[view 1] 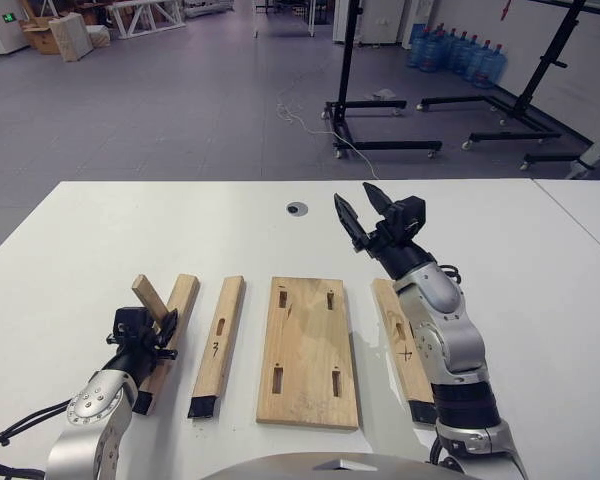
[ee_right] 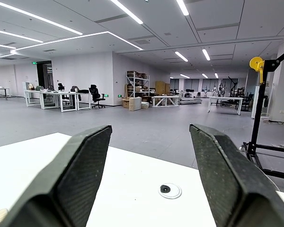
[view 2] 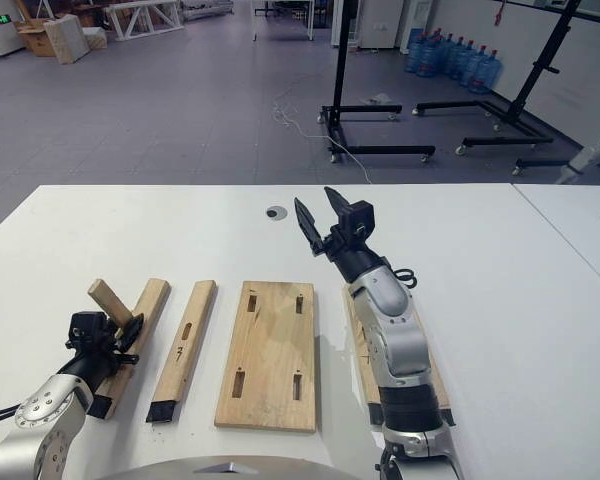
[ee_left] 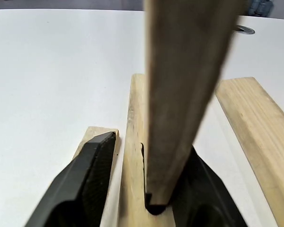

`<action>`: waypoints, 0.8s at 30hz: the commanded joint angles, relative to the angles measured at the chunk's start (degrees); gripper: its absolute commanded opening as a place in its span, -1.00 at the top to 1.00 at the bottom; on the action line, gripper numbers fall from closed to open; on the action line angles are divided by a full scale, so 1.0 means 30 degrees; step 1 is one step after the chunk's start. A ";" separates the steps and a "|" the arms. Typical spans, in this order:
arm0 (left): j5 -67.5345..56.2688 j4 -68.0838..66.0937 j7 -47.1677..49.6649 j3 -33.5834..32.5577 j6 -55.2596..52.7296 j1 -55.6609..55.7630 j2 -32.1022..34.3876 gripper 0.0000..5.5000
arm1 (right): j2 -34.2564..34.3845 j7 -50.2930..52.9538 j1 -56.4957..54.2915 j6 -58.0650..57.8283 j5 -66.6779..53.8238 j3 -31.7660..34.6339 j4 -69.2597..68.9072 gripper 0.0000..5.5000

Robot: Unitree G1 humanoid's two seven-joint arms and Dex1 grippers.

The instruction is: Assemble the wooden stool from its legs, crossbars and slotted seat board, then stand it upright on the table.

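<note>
Black wheeled stand (view 1: pixel 390 145) on the grey floor (view 1: pixel 180 100), taken as landmark. To its right, more black frames on casters (view 1: pixel 468 100). Behind it and to the right, a row of blue water bottles (view 1: pixel 460 52) against the wall. Just left of its base, a white cable (view 1: pixel 310 125) trailing in loops across the floor. Far off to its left, pale crates (view 1: pixel 70 35) and a white truss frame (view 1: pixel 145 15). Nearer than its base and slightly left, a round grey grommet (view 1: pixel 297 208).
</note>
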State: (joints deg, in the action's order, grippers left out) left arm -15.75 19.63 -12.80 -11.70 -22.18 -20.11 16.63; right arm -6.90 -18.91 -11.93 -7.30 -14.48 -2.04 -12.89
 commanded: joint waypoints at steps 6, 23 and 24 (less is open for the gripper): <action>-0.1023 0.3056 0.0087 -0.0983 0.0031 0.0783 -0.0274 0.29 | -0.0177 0.0061 -0.0295 0.0141 -0.0015 0.0359 0.0066 -0.10; -0.4026 0.8083 0.2543 -0.2536 -0.5593 0.6201 0.1031 0.29 | 0.0013 -0.0459 -0.0244 0.0273 -0.1033 0.0960 0.0385 -0.10; -0.4104 0.8084 0.2692 -0.2588 -0.5880 0.6700 0.1173 0.29 | 0.0022 -0.0432 -0.0262 0.0294 -0.1017 0.0987 0.0418 -0.10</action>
State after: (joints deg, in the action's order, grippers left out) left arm -27.12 43.06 -5.93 -19.00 -37.19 -3.06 18.85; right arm -6.81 -20.26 -12.77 -6.80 -17.02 0.33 -12.06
